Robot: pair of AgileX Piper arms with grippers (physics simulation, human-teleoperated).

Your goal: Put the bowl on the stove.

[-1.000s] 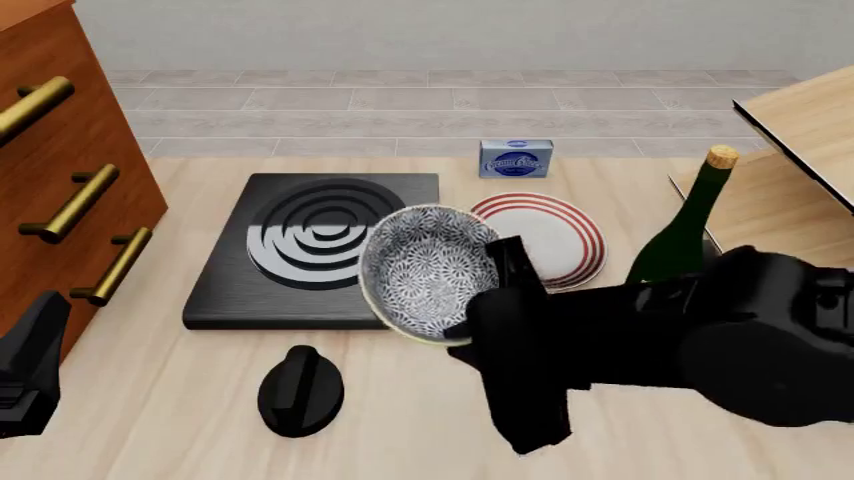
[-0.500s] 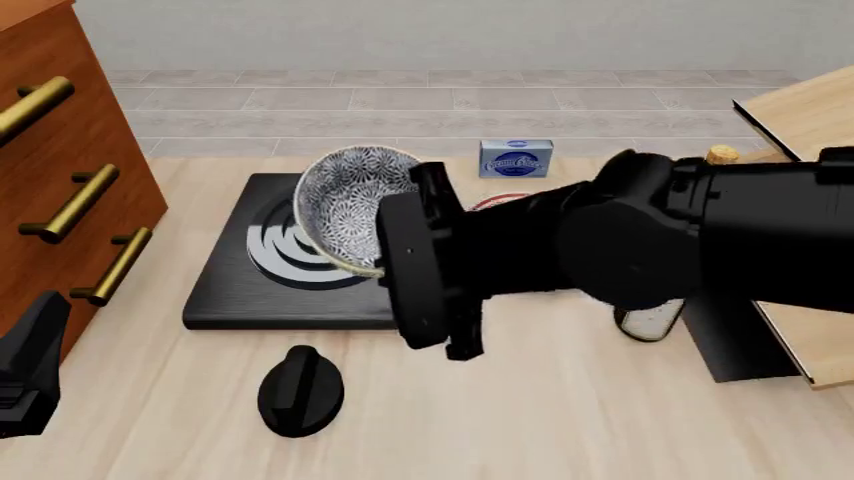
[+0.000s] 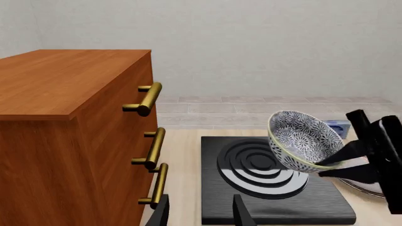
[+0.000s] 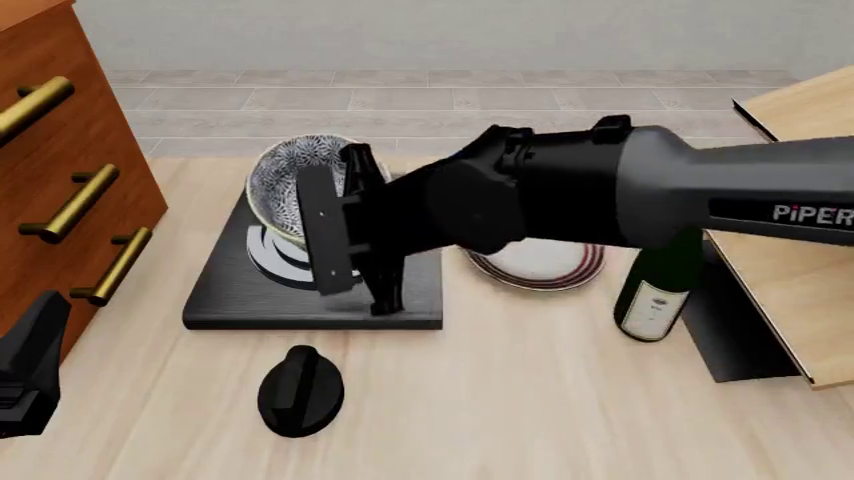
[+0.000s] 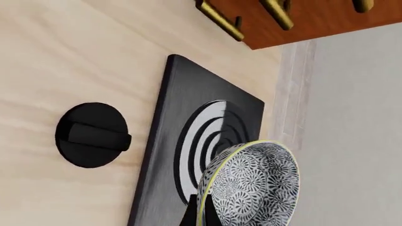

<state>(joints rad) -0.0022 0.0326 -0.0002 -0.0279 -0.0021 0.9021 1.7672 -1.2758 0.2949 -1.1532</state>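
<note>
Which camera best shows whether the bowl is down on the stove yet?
Left wrist view: side-on, the bowl hangs tilted above the stove rings, not set down. Front view: the right arm hides part of it. Right wrist view: only its patterned inside, height unclear.

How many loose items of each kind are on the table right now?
Bowl, held tilted over the stove by the right gripper: 1
Stove: 1
Round black knob: 1
Red-ringed plate: 1
Green bottle: 1
Small blue box: 1
Total: 6
</note>
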